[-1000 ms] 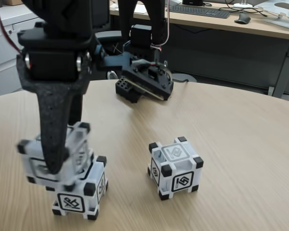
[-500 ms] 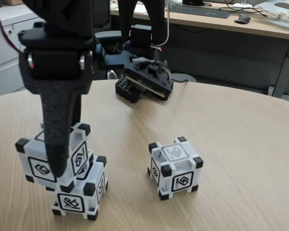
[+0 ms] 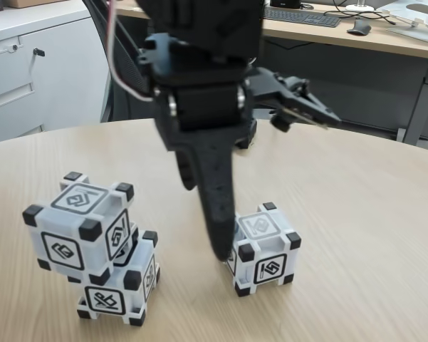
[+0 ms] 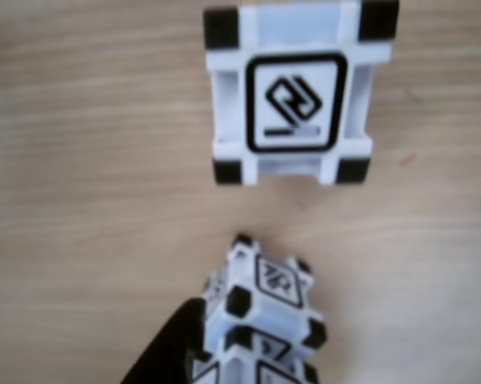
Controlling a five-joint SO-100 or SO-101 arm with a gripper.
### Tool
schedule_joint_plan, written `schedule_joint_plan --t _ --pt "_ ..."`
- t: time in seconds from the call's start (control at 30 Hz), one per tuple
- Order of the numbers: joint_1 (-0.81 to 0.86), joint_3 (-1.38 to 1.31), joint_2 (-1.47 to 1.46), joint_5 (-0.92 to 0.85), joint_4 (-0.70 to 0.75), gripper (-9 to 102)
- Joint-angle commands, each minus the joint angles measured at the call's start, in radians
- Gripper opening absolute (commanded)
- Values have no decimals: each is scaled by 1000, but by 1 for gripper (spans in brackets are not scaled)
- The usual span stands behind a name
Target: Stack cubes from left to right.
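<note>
Reaching claw [image 3: 224,246] beside cube [image 3: 262,249].

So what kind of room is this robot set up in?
Most likely an office: behind the round wooden table stands a long desk with a black computer keyboard and mouse, plus white storage cabinets.

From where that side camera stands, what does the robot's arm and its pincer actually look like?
The arm is all black, built from chunky blocks with silver screw heads on the sides. A red and a white cable loop out behind it. Its gripper has a long, rough-textured black finger that tapers to a blunt tip, and a second black finger points down behind it, mostly hidden.
</note>
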Motion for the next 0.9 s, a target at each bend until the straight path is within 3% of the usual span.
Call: schedule_joint_plan --t 0.0,0.87 --pt "-55 -12 28 11 28 41" --pt "-161 -8 -75 29 46 40"
